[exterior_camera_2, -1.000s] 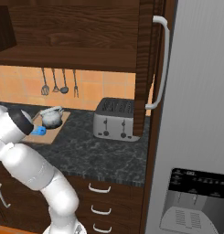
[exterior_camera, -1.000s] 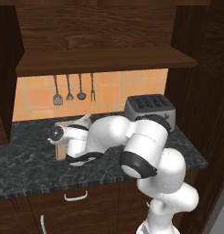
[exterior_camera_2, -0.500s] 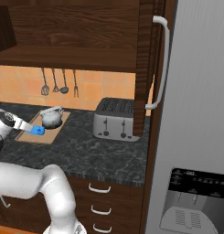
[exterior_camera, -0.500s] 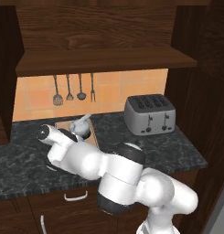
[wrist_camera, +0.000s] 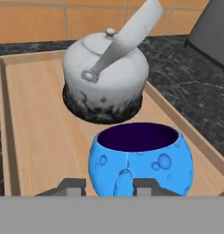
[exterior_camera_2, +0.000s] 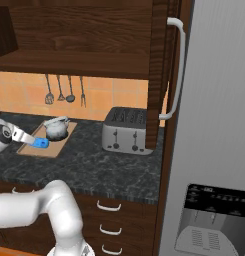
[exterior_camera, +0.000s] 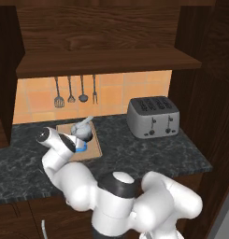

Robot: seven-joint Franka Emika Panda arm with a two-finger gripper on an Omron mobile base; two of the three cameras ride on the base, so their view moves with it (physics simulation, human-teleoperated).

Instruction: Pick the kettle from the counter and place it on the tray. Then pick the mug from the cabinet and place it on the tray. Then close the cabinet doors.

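Mug tilted just above the tray between the claw tips, kettle just beyond. Claw partly open, gripping unclear. Lowering it to the tray, tipping it upright.

Matt grey metal kettle; glossy blue mug; light-wood tray.

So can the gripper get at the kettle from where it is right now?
Probably not straight on: the blue mug is still between the tips of the gripper, in front of the kettle.
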